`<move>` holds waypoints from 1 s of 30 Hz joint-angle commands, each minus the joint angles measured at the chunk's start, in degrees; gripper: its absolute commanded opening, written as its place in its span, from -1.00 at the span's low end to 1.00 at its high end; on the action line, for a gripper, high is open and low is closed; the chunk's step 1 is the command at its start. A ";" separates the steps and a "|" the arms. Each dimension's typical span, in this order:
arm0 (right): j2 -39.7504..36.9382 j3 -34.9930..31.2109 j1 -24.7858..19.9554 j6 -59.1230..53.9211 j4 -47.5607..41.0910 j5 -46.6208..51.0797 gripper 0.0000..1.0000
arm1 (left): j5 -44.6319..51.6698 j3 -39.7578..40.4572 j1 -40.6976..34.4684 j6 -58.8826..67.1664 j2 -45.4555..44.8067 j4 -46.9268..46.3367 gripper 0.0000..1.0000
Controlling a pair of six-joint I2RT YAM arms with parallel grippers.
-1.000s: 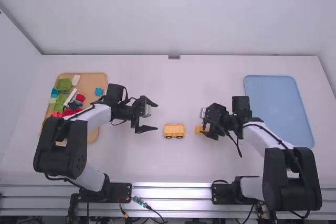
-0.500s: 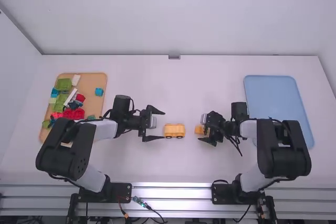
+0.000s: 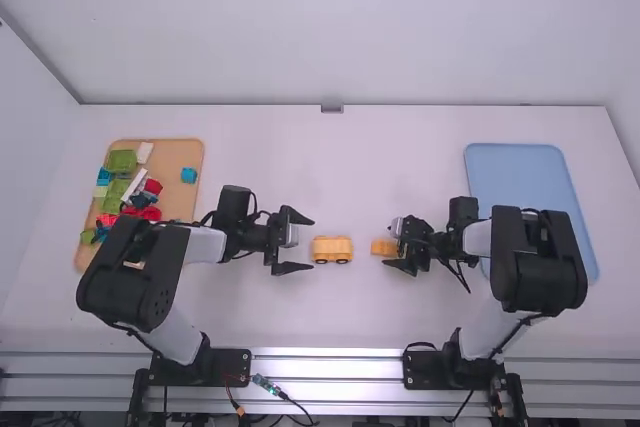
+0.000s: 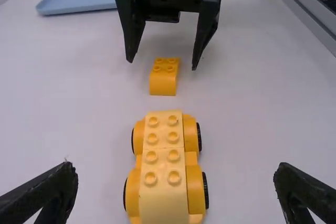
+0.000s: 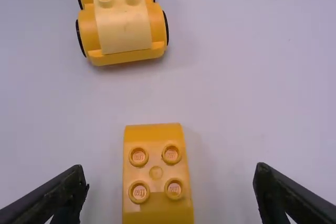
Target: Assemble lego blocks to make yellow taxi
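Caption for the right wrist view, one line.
Open end effector astride a yellow block, wheeled toy car beyond.

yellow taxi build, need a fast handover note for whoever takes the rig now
Left gripper: open, empty, by one end of the wheeled car.
Right gripper: open at the loose yellow block, not clamped on it.
Where: car and loose block on the table, apart; other blocks on the tan tray.
Done: lighter yellow pieces sit on the car's wheeled base.
Left: grip the loose block and press it on top, probably as the roof.
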 commanded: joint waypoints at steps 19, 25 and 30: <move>10.34 9.84 0.09 -12.28 -14.95 -3.78 0.19 | 2.08 1.25 -0.11 -0.20 0.58 -0.57 0.98; 10.99 10.88 0.02 -12.31 -16.57 -4.24 0.04 | 2.05 1.25 -0.44 -0.15 0.58 -0.52 0.98; 10.97 11.67 0.04 -12.26 -17.05 -4.07 0.11 | 2.10 1.25 -0.04 -0.20 0.58 -0.52 0.98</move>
